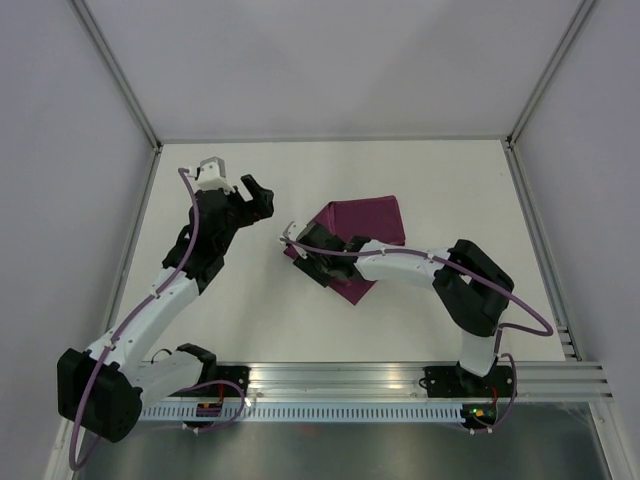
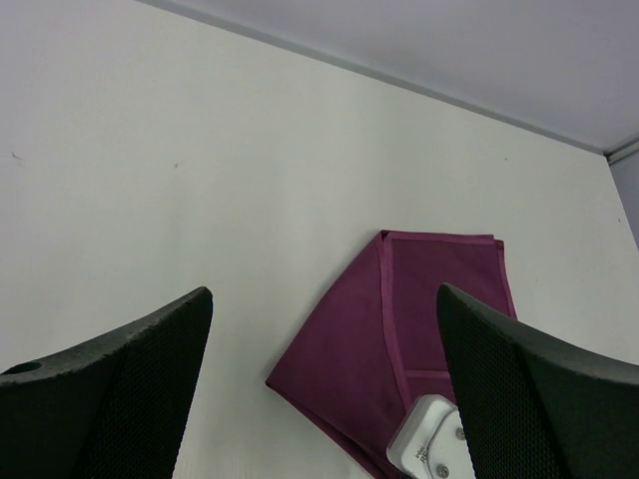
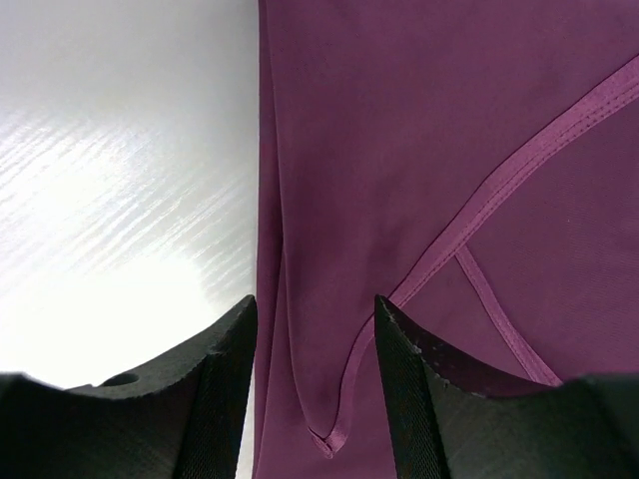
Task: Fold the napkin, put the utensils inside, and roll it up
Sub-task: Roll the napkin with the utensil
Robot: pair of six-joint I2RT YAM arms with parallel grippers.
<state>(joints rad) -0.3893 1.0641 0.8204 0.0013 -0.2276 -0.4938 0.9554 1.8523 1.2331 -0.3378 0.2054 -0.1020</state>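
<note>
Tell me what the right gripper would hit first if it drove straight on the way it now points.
The napkin. The right gripper points down at its folded edge, which lies in line between the open jaws, with bare table just beside it. How much gap remains above the cloth is unclear.

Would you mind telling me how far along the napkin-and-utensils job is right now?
Done: the napkin lies folded on the table, layered hems showing. In hand: the right end effector hangs open over its left edge; the left end effector hovers open, apart. Left: no utensils in view, so placing them and rolling remain.
</note>
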